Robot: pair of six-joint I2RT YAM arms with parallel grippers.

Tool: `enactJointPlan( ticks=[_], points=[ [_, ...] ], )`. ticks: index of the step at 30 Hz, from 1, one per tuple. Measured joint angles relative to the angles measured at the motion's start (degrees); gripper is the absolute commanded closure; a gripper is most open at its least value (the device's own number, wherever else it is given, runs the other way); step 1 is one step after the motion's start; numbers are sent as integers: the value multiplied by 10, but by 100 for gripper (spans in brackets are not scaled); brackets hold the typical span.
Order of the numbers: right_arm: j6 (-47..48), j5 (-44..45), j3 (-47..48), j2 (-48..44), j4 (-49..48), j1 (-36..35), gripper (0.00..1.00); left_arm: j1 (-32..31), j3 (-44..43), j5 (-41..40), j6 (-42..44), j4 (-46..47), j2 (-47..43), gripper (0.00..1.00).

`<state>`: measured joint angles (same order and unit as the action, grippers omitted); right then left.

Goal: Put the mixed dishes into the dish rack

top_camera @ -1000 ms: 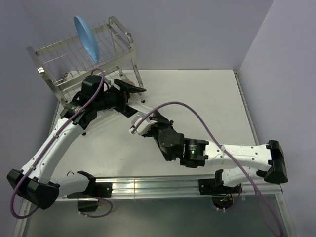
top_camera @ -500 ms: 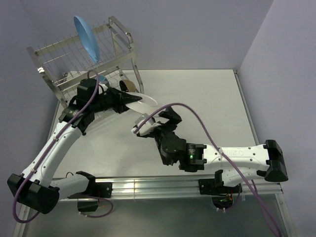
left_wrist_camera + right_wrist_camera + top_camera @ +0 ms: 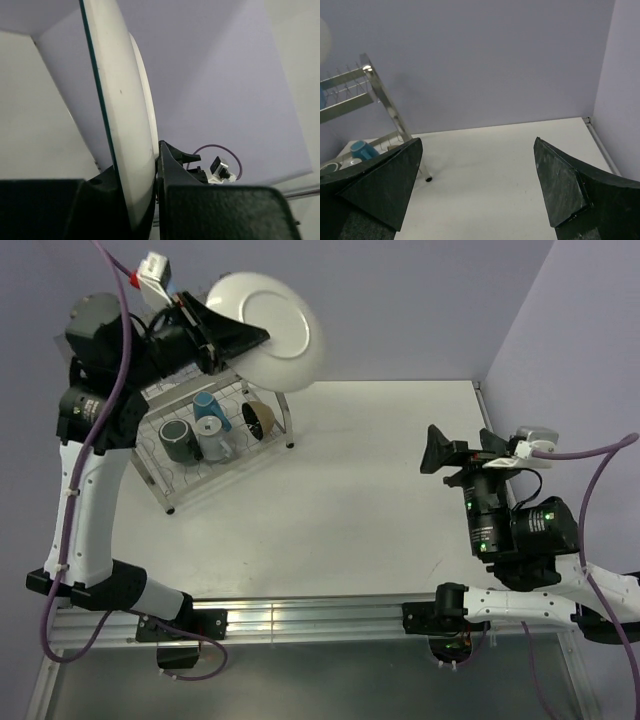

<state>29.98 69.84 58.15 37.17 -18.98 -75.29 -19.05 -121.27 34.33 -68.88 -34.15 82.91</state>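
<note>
Lavender walls close in a white table [image 3: 370, 500] on the far and right sides. At the far left stands the dish rack [image 3: 287, 420], a shiny steel wire frame. On its lower shelf sit a dark mug [image 3: 175, 437], a blue mug [image 3: 205, 405] with a pale cup [image 3: 215, 445] just beside it, and a black-and-tan bowl [image 3: 262, 418] tipped on its side at the right end.

High above the rack, the left gripper [image 3: 243, 340] pinches the white plate [image 3: 275, 330] by its rim, one black finger on each face. The plate hangs in the air in front of the far wall, touching neither rack nor table. It is round, glossy and plain white on the face turned to the overhead camera, with a shallow raised ring set in from the edge. From the left wrist view it stands nearly on edge, thick and smooth, with a thin dark line along the rim — any lettering there is too fine to read.

The right gripper [image 3: 465, 448] hovers over the right side of the table, well apart from the rack and plate. Its jaws are spread wide and hold nothing — the right wrist view shows bare table between the two dark fingers [image 3: 385, 180], with the rack's corner post far off to the left.
</note>
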Motion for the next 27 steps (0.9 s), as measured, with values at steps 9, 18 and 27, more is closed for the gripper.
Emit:
enactJointPlan(
  ticks=[9,18,27],
  points=[
    [-136,-18,4,12,165,10,0,96,-52,-89,191,10,-29,100],
    [-255,-50,8,12,306,10,0,101,-63,-371,429,14,-60,100],
    [-315,-53,8,-3,349,10,0,104,-59,-617,487,-23,-59,100]
  ],
)
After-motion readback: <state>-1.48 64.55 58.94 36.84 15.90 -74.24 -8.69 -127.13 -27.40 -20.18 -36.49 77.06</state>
